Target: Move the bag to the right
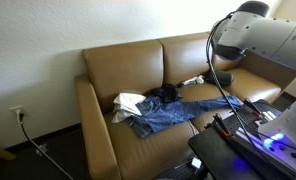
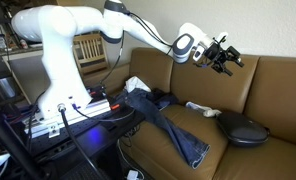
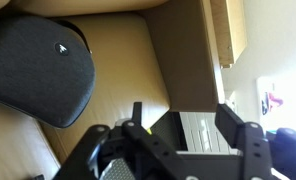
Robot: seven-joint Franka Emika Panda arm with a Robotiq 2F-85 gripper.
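The bag [image 2: 243,128] is a flat, dark, rounded pouch lying on the right seat cushion of a brown sofa [image 2: 278,95]. It also shows at the upper left of the wrist view [image 3: 38,65] and, partly behind the arm, in an exterior view [image 1: 226,82]. My gripper [image 2: 228,58] hangs in the air above the seat, up near the sofa back and above and a little left of the bag. Its jaws [image 3: 183,125] are open and hold nothing. It does not touch the bag.
Blue jeans [image 2: 173,125] lie spread across the middle seat. A white cloth [image 2: 138,85] and a dark garment [image 2: 160,100] lie near them, and a small white item [image 2: 198,107] lies next to the bag. A stand with cables [image 2: 68,115] is in front of the sofa.
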